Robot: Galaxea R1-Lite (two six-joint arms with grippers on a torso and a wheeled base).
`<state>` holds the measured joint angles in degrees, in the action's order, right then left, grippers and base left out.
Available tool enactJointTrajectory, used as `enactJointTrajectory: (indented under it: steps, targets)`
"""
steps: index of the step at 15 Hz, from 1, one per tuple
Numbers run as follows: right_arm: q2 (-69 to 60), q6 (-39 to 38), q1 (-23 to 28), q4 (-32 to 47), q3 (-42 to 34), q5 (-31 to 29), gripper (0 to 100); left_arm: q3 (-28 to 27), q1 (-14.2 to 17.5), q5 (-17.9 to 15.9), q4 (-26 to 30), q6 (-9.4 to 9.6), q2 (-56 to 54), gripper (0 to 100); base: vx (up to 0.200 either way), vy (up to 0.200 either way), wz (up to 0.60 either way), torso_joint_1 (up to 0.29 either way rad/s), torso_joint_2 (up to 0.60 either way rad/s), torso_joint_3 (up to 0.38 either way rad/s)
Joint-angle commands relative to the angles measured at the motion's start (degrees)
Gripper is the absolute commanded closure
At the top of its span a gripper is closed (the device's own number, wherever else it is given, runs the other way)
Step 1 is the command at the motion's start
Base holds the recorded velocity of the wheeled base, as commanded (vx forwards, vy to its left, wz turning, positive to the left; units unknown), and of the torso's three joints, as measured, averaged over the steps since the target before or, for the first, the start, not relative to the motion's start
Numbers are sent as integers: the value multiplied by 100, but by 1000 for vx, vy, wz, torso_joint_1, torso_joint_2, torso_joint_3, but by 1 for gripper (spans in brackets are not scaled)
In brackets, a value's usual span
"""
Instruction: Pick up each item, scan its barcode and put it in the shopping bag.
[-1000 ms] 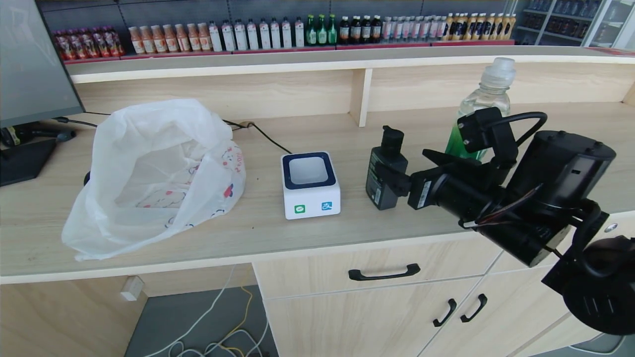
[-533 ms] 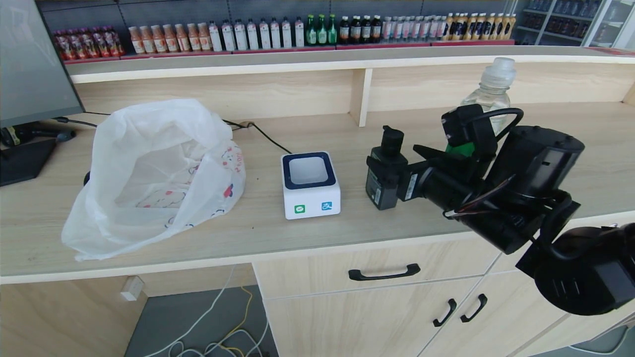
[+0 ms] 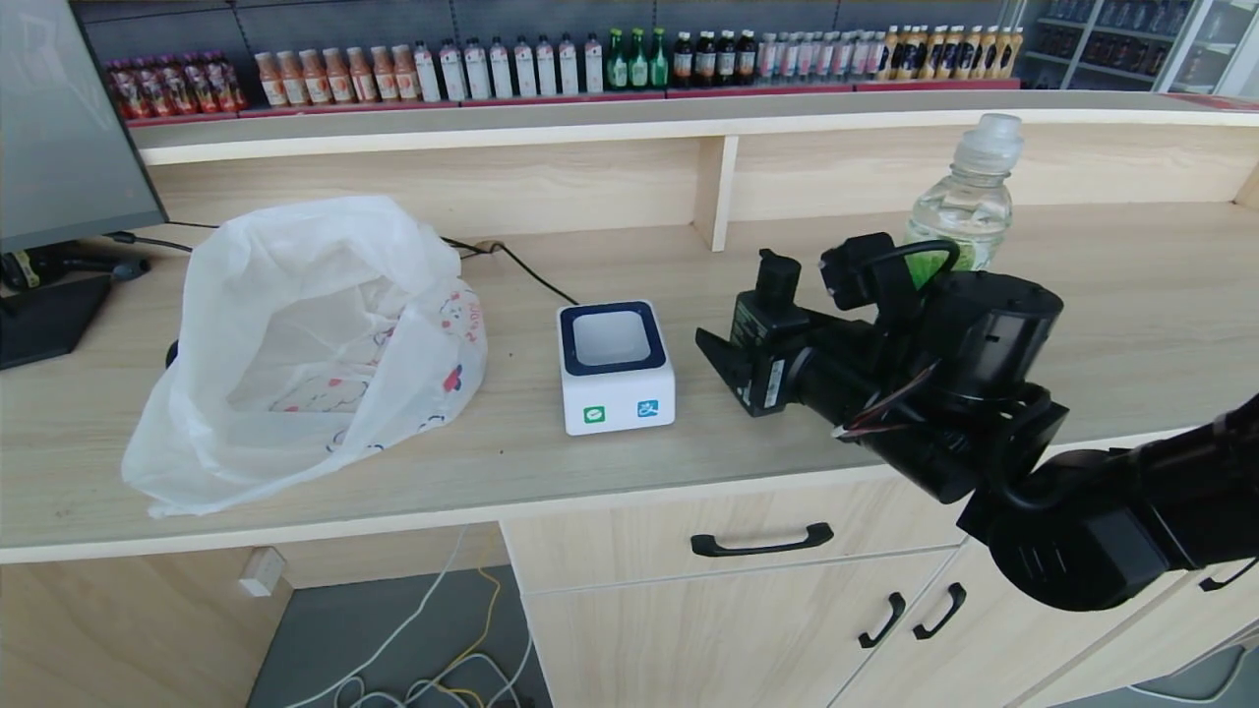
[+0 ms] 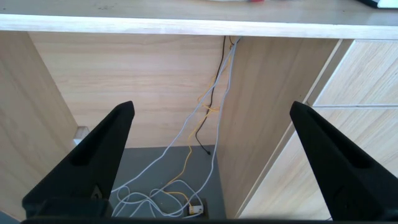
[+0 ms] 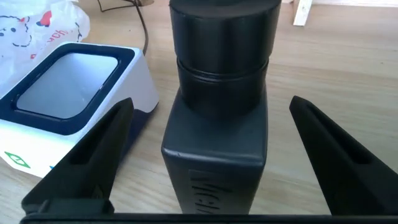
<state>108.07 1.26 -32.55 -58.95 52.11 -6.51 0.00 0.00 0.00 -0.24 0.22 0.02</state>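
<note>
Your right gripper sits low over the counter with its jaws wide apart, one on each side of the black bottle. From the right wrist you can see a gap between each finger and the bottle's flanks, so nothing is clamped. The black bottle stands upright just to the right of the scanner, close to it but not touching. Farther back and to the right, partly hidden by the arm, a clear bottle with a green label also stands upright. The shopping bag lies slumped with its mouth open on the counter, left of the scanner. Your left gripper is about level with the counter edge, jaws spread with nothing between them, facing loose cables that trail to the floor.
</note>
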Motion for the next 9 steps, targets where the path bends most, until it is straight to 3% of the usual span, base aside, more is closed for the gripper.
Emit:
enactJointTrajectory:
  steps: [1, 7, 8, 9]
  targets:
    - [109, -29, 3, -2, 18, 1, 0, 0, 0, 0, -2, 4, -2, 0, 0, 0, 0, 0, 0, 0]
    - [206, -38, 3, -11, 44, 9, 0, 0, 0, 0, -2, 4, -2, 0, 0, 0, 0, 0, 0, 0]
    - [232, -38, 3, -11, 71, 9, 100, 0, 0, 0, -2, 4, -2, 0, 0, 0, 0, 0, 0, 0]
    - [232, -38, 3, -11, 71, 1, 100, 0, 0, 0, -2, -4, -2, 0, 0, 0, 0, 0, 0, 0]
